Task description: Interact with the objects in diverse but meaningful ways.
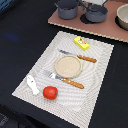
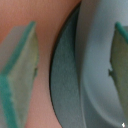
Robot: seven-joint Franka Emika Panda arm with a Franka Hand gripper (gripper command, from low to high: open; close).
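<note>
On the striped placemat lie a red tomato, a white fish-like piece and a yellow packet with red marks. A grey pot and a grey frying pan stand on the pink board at the back. My gripper is low over the frying pan, mostly cut off by the frame edge. In the wrist view my gripper is open, and the pan's grey rim lies between the fingers. The sausage is out of view.
A round tan plate sits mid-mat between an orange-handled knife and fork. A pale bowl stands at the board's right end in the exterior view. A dark disc lies under the pan. The table is black.
</note>
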